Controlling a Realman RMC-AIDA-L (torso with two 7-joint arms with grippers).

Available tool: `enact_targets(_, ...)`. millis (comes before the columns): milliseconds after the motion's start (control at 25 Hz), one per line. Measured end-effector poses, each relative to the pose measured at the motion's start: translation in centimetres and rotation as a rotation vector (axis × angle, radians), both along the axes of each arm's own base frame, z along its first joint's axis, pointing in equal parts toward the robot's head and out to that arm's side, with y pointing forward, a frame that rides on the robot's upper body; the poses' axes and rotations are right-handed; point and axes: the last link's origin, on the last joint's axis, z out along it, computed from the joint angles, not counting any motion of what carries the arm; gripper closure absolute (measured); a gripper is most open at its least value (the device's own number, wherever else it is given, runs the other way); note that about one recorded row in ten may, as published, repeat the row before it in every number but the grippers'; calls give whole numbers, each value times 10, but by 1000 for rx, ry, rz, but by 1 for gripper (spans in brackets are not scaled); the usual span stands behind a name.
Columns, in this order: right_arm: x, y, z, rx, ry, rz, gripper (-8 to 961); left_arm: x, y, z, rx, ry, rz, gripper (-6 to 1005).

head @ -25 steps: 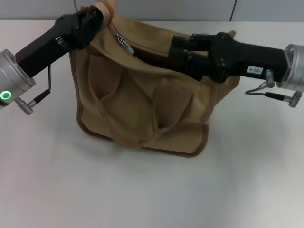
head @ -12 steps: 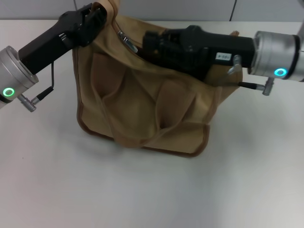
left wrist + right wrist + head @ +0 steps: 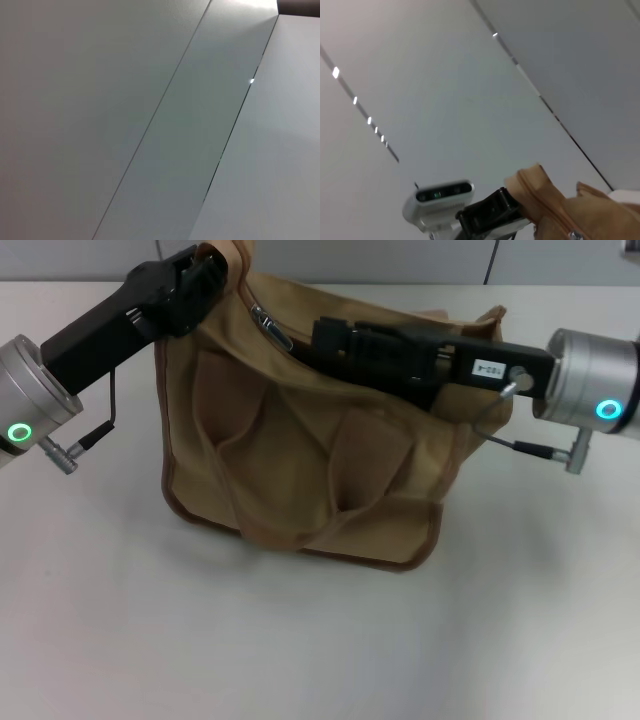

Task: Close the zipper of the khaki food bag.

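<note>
The right gripper point(image 3: 322, 340) reaches across the top of the khaki food bag point(image 3: 300, 450) from the robot's right, its black tip just beside the small silver pull point(image 3: 270, 330) of the zipper point(image 3: 262, 325). Whether its fingers are spread or pinched on the pull cannot be told, since the fingertips merge with the dark opening of the bag. The left gripper point(image 3: 205, 265) is at the bag's far left top corner and appears clamped on the tan fabric there, likely to brace that end.

The bag stands on the white table point(image 3: 320, 640), slumped and creased, its carrying handle hanging down the front. It looks light and soft, so it will probably fold or drag along rather than resist a pull; holding one end taut should help. The pull is small, metallic and probably slippery, the natural place to grip for closing.

Most of the zipper line is hidden under the right arm, so how far it is closed is unclear. The left wrist view shows only blank wall panels. The right wrist view catches the tan corner of the bag point(image 3: 560, 210) and the left gripper point(image 3: 490, 212), cut off at the frame edge.
</note>
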Motion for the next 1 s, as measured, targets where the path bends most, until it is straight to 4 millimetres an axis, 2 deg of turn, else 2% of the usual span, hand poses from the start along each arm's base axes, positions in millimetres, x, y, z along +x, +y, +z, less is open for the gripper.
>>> enact_targets(200,4,-12,3,-169,80,-105,680,2,1,2,7,-10,-4,955)
enact_targets(240,3,-15,4,-253,107,-146,655,2,1,2,8,-11,-5,955)
enact_targets(520,10,-14,0,-341,78,-256,465,4,0,2,6,-16,-19,954)
enact_targets(760,7,-10,-4,-315,54,-246,401,6,0,0,-5,-13,-30,953)
enact_targets(1000,8,-8,-7,-248,39,-213,400,6,-1,0,-8,-16,-36,952)
